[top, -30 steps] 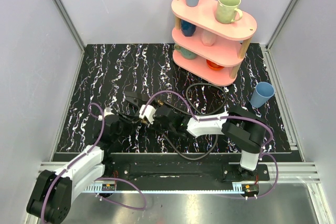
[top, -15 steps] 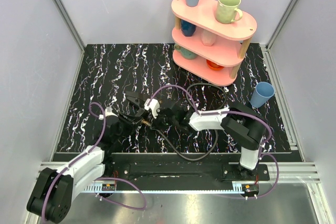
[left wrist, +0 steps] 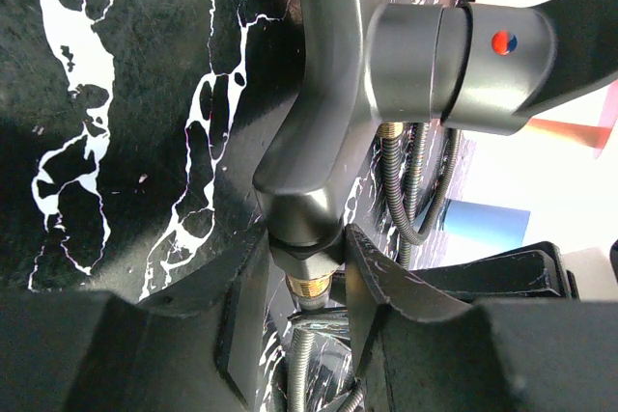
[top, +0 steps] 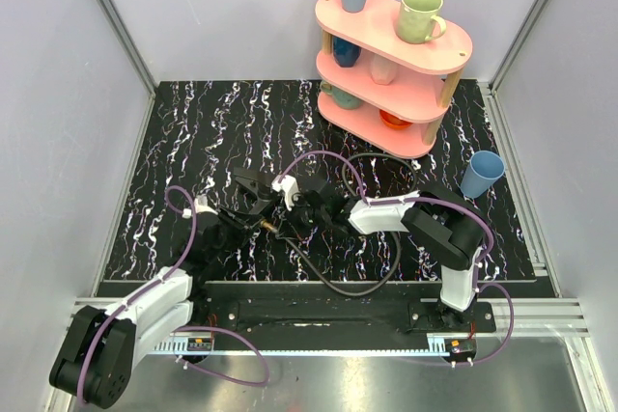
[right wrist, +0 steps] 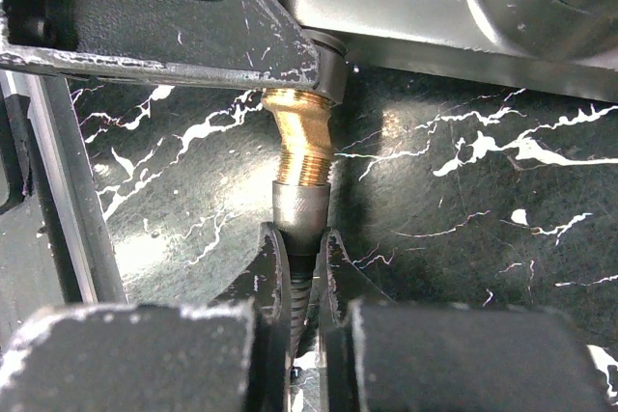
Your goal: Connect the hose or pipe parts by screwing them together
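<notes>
A dark grey angular pipe piece (left wrist: 333, 94) with a red and blue dot on its knob hangs just above the mat. My left gripper (left wrist: 304, 248) is shut on its lower end, right above a brass threaded fitting (left wrist: 309, 287). My right gripper (right wrist: 301, 248) is shut on a thin black hose (right wrist: 301, 287) just behind its metal end sleeve (right wrist: 299, 209). That sleeve meets the brass thread (right wrist: 299, 147), which looks slightly bent. In the top view both grippers, left (top: 253, 207) and right (top: 290, 219), meet at the mat's near middle. The hose (top: 357, 285) loops toward the front edge.
A pink three-tier shelf (top: 391, 74) holding cups stands at the back right. A blue cup (top: 481, 174) sits on the mat right of it. Another black hose loop (top: 381, 166) lies before the shelf. Purple cables (top: 319, 161) arch over the arms.
My right wrist has rolled, swinging its white part up and toward the back, while staying shut on the hose end. The left arm has kept still.
</notes>
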Motion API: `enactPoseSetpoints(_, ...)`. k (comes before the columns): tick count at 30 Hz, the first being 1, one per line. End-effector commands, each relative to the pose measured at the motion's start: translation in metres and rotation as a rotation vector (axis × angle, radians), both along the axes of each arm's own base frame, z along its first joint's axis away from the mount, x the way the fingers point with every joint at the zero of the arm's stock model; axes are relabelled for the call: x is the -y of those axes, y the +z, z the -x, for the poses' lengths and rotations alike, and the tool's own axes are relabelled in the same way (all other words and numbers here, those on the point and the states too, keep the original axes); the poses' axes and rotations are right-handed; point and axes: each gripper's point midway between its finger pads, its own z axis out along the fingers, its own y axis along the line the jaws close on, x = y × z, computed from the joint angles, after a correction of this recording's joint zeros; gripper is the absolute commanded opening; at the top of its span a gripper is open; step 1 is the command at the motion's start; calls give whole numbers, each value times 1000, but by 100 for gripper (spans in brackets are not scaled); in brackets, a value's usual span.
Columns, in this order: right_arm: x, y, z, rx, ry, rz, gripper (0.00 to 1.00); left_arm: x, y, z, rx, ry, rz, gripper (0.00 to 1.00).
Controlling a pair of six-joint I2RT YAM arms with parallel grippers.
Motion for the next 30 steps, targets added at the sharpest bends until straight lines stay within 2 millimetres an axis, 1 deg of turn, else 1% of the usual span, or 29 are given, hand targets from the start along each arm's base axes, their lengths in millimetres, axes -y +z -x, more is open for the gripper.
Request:
enactPoseSetpoints(1,-36,61,-24,126,1,-218,0,34,32,11,108,-190,107,27)
enactPoseSetpoints(2,-36,60,-24,126,2,-214,0,33,32,10,115,-186,107,32)
enactPoseSetpoints(7,-38,62,-23,124,11,-223,0,32,32,9,121,-177,101,45)
enactPoseSetpoints(8,-38,63,-23,125,11,-224,0,31,32,8,124,-171,101,51)
enactPoseSetpoints(11,-39,63,-23,122,12,-228,0,31,34,6,134,-166,104,56)
enactPoseSetpoints(12,-39,64,-23,122,13,-230,0,31,35,5,135,-165,104,60)
enactPoseSetpoints(17,-40,62,-24,119,8,-227,0,28,27,6,113,-151,86,65)
enactPoseSetpoints(19,-39,59,-25,119,4,-222,0,27,28,5,109,-145,75,68)
enactPoseSetpoints(20,-39,58,-24,117,3,-219,0,24,21,6,80,-135,54,69)
enactPoseSetpoints(22,-39,58,-25,119,0,-217,0,21,23,5,83,-119,42,72)
enactPoseSetpoints(23,-39,58,-25,118,-2,-217,0,16,16,7,53,-102,18,73)
enactPoseSetpoints(25,-38,56,-26,118,-8,-213,0,12,19,6,64,-82,8,74)
enactPoseSetpoints(26,-38,55,-25,117,-6,-212,0,8,14,7,45,-61,-8,76)
enactPoseSetpoints(30,-37,54,-26,116,-10,-210,0,2,19,4,67,-23,-3,77)
